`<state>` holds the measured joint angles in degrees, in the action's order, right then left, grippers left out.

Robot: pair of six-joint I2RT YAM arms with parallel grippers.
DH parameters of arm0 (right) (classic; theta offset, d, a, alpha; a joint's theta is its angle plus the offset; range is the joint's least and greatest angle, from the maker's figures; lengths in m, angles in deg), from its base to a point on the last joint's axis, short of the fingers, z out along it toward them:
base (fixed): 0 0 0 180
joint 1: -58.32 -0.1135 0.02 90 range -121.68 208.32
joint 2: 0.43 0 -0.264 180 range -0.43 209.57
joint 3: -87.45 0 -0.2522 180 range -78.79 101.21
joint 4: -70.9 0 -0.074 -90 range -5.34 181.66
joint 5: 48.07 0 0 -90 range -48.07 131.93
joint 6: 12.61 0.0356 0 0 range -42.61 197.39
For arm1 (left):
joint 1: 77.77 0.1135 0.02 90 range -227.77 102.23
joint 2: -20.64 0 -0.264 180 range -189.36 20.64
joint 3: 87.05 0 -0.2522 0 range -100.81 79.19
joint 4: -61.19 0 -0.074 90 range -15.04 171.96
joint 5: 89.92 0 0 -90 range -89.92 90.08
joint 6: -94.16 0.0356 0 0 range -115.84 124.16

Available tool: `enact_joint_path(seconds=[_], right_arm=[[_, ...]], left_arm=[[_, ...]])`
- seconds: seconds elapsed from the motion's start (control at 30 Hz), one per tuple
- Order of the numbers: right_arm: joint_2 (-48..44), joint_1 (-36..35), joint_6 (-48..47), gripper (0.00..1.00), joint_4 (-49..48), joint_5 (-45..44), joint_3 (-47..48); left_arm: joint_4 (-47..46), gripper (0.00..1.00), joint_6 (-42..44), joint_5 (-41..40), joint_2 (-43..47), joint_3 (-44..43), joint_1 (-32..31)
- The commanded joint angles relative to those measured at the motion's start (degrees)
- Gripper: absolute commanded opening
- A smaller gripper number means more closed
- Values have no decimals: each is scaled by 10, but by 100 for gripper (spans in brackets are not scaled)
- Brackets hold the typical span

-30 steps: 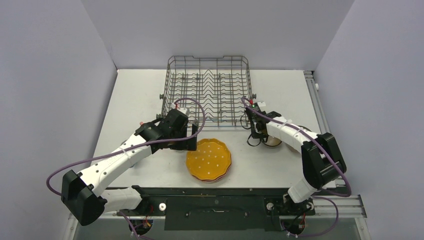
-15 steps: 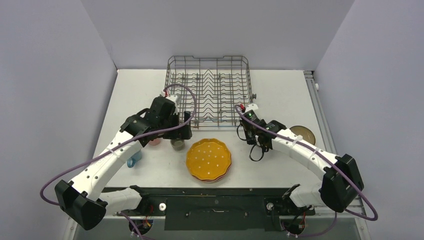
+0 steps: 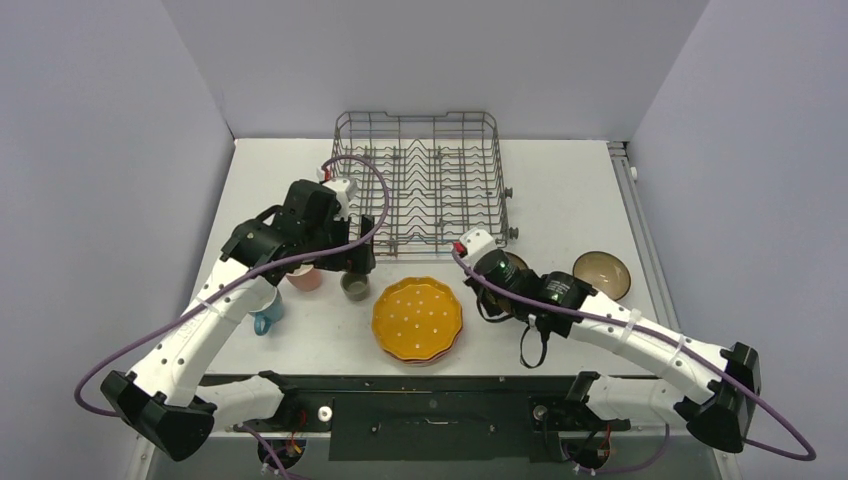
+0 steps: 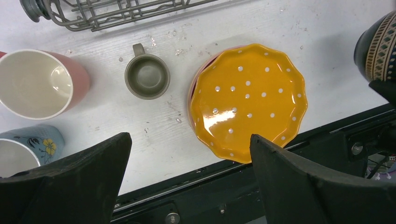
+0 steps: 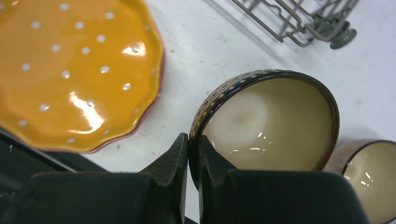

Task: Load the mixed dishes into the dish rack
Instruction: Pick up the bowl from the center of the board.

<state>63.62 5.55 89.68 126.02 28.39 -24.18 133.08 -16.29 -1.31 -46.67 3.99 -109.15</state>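
As you see from above, the dish rack (image 3: 420, 180) stands beyond both arms; the left wrist shows the left fingers (image 4: 84, 177) spread empty over the scalloped plate (image 4: 247, 100); the right wrist shows the right fingers (image 5: 175, 168) pinching the dark brown bowl (image 5: 266, 126) by its rim, beside that plate; it likely handles stiff, slippery, breakable; seat the rim deep.

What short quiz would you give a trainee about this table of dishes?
1. True or false: the right gripper pinches the rim of the dark brown bowl.
2. Which stands closest to the orange dotted plate? A: pink cup. B: grey-green cup. C: blue flowered mug.
3. How many dishes are in the dish rack?
Key: 1 true; 2 B; 3 none.
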Motion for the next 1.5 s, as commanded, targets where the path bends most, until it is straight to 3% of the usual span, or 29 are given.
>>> enact_joint_path(seconds=[0.0, 0.3, 0.57, 1.0, 1.47], right_arm=[[-46, -53, -62, 0, -33, -9, 10], [-97, -153, -174, 0, -52, 29, -10], [-89, -190, -258, 0, -24, 80, 10], [-49, -253, -360, 0, 34, 130, 55], [-2, -284, -382, 0, 50, 145, 107]], left_arm=[[26, 96, 35, 14, 1, -51, 4], [53, 96, 63, 60, -8, -90, 4], [64, 96, 61, 97, -15, -101, -3], [52, 96, 19, 86, -59, -116, -118], [33, 97, -12, 64, -103, -126, -206]])
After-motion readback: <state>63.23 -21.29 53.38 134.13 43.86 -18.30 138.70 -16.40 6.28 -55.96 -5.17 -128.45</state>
